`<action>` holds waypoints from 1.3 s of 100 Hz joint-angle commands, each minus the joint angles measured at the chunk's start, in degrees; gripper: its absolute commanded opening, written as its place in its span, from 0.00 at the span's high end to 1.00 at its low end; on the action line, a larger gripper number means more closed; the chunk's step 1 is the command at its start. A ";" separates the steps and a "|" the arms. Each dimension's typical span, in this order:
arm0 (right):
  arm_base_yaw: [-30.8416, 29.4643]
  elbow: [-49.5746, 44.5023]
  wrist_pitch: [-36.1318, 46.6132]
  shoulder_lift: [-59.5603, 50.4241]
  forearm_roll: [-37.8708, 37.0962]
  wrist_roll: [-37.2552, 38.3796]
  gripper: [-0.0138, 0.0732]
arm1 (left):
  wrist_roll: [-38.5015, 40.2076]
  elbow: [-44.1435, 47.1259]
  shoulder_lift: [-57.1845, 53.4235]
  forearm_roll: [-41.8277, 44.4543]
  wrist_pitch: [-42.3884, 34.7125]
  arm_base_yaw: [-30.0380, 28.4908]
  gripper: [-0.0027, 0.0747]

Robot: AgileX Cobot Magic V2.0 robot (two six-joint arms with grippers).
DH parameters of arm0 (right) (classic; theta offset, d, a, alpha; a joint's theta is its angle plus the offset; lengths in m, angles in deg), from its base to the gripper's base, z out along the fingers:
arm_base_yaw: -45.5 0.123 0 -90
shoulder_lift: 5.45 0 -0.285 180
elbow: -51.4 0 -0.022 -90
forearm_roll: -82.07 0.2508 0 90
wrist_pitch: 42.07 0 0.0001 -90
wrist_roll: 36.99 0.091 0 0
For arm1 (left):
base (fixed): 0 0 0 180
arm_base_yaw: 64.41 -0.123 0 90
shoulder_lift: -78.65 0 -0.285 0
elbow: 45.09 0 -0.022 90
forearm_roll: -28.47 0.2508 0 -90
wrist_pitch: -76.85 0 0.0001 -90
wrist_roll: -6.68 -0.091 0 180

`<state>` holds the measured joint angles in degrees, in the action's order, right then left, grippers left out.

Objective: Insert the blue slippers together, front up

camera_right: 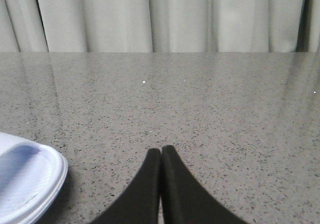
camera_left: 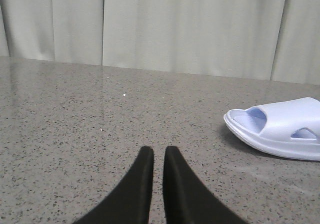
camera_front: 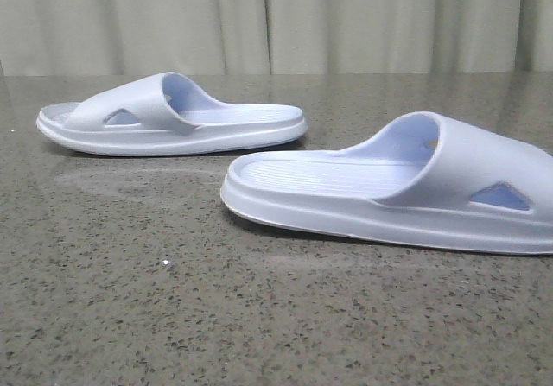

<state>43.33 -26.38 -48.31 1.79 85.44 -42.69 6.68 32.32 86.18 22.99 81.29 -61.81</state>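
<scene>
Two blue slippers are seen on a speckled grey table (camera_front: 173,317). Both are lying flat on their soles and are kept apart, with a gap of bare table between them. The far slipper (camera_front: 173,118) is placed on the left side of the table, further back, with its strap to the left and its heel end to the right. The near slipper (camera_front: 389,187) is placed on the right side, closer to the camera, with its heel end to the left and its strap to the right. Its right end is cut off by the picture's edge. A pale curtain (camera_front: 276,19) is hung behind the table.

The left gripper (camera_left: 156,154) is held over bare table, with its two black fingers almost closed and only a thin gap left between them. Nothing is held in it. The right gripper (camera_right: 161,151) is pressed fully closed, tips touching, and nothing is held in it either.
</scene>
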 commanded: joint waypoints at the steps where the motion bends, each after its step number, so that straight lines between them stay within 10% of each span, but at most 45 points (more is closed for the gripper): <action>1: 0.09 -1.24 5.09 -1.23 -0.38 -0.20 0.93 | 0.00 0.51 -1.70 -0.47 -5.09 0.26 0.95; 110: 0.09 -1.24 10.67 -1.23 -0.38 -0.20 0.93 | 0.00 0.51 -1.70 -0.47 -5.61 0.26 0.95; 130: 0.09 -1.24 12.39 -1.23 10.34 -0.20 0.93 | 0.00 0.51 -1.70 -5.88 -5.61 0.26 0.95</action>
<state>43.33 -26.38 -41.29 1.79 90.54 -42.69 6.68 32.32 86.18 20.86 80.54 -61.81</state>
